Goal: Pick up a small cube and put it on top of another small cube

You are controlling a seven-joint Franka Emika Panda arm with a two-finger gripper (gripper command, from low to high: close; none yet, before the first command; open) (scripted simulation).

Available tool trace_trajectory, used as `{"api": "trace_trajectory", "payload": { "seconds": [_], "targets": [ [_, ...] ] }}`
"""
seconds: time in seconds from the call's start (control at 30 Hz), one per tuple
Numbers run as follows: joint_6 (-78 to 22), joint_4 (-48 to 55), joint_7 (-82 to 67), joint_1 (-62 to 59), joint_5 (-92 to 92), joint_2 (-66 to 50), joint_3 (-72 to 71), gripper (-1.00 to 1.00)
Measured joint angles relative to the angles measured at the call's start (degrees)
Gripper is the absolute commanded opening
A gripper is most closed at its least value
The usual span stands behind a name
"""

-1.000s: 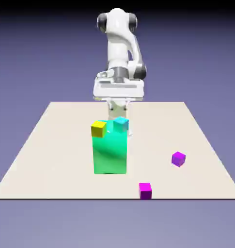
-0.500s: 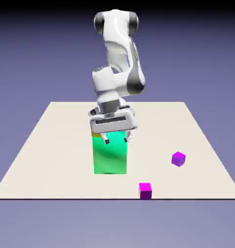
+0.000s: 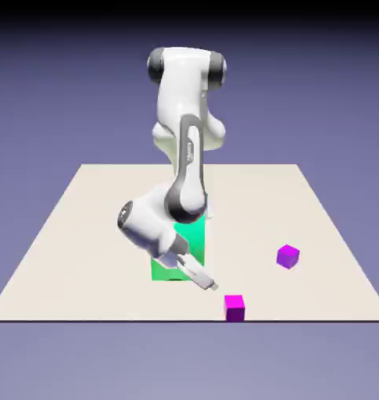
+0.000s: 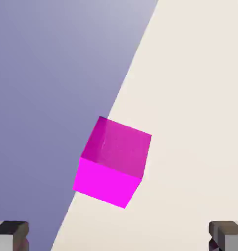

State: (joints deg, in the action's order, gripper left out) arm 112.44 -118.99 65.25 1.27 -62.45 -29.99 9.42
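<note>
Closing in on the pink cube is the step right now, so here's how I'd play it. That cube sits at the very front edge of the table, around 5 o'clock from the green block, with nothing touching it. In the hand view the pink cube is dead ahead but skewed, one corner pointing down toward the fingertips, and the table edge runs right under it.

The gripper hangs tilted just at 10 o'clock of the cube, jaws spread wide, nothing in them.

My take: roll the wrist first so the fingers meet two flat faces, not corners. Then level out and come down straight, because a slanted push could shove the cube off that edge. Squeeze only once it's centred between the tips.

The purple cube is well apart at 2 o'clock, no bother. I can't see the yellow cube; the arm covers the block's top.
</note>
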Motion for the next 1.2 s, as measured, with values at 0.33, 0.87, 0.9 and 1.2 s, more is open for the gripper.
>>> {"api": "trace_trajectory", "payload": {
  "seconds": [0.33, 0.87, 0.9, 1.2],
  "targets": [
    [-10.1, 7.5, 2.7, -0.1, -14.3, -15.5, -2.6, 0.0],
    [-27.1, 2.0, -6.0, -2.2, 0.7, 5.8, 2.7, -1.0],
    [-28.7, 1.4, -6.9, -2.3, 2.1, 7.9, 3.2, -1.0],
    [-39.6, -3.1, -4.0, -6.5, 13.3, 22.7, 10.6, -1.0]
  ]
}}
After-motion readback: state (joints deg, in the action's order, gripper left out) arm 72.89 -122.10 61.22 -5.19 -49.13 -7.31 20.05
